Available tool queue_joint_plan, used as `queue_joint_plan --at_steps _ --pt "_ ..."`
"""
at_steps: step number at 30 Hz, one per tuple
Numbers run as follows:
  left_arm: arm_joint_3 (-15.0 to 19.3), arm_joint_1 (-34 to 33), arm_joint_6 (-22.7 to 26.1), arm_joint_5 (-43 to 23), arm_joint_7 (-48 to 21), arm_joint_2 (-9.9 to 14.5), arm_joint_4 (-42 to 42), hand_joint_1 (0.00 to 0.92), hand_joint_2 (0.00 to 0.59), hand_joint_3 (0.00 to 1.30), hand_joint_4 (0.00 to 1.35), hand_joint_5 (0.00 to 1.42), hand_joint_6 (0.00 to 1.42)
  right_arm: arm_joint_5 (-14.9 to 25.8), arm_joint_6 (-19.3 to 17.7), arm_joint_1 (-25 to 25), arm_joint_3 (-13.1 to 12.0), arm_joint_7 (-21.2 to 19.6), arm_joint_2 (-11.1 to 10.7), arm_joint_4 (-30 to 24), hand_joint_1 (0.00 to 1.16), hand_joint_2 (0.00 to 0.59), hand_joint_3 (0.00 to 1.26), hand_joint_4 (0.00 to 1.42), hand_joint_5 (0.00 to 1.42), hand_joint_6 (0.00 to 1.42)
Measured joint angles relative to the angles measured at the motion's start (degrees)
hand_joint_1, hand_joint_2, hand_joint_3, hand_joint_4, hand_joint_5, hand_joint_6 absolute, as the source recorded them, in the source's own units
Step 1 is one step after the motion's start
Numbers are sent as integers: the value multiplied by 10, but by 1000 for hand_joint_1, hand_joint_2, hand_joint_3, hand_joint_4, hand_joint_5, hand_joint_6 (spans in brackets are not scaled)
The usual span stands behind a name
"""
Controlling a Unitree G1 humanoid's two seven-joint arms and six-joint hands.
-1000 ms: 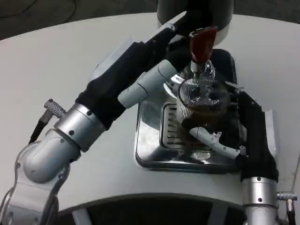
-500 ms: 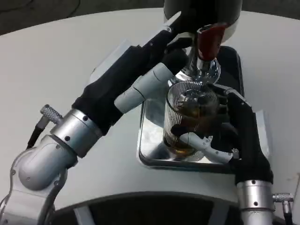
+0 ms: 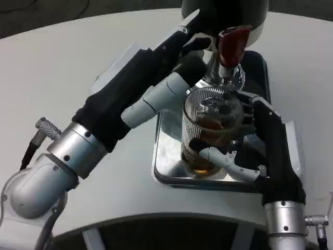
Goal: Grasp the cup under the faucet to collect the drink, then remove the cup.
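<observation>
A ribbed clear cup with brown drink in its lower half stands over the shiny drip tray, just below and slightly left of the chrome faucet. My right hand grips the cup from the right, with the thumb across its front and the fingers behind. My left hand reaches up to the tap beside the red handle. Its fingertips are hidden against the dispenser, so its hold is unclear.
The dark dispenser body stands at the back above the tray. My left forearm crosses diagonally in front of the tray's left side. White table lies to the left and far right.
The camera shifted after the first frame. The cup now sits a little lower and nearer relative to the faucet, still in my right hand. My left elbow has sunk slightly toward the lower left.
</observation>
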Motion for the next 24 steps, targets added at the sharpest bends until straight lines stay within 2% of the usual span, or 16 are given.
queue_joint_plan --at_steps 7,18,24 --pt "14 23 2 -2 0 2 -29 0 79 82 0 109 108 -8 0 9 12 9 0 -33 973 132 753 806 920 776" --pt "49 64 6 -3 1 9 -64 0 75 84 0 94 100 -9 1 38 17 33 2 -62 965 130 766 806 932 782" --pt "69 80 5 -2 1 28 -82 0 74 85 0 90 95 -7 1 60 20 50 3 -88 962 129 768 806 932 803"
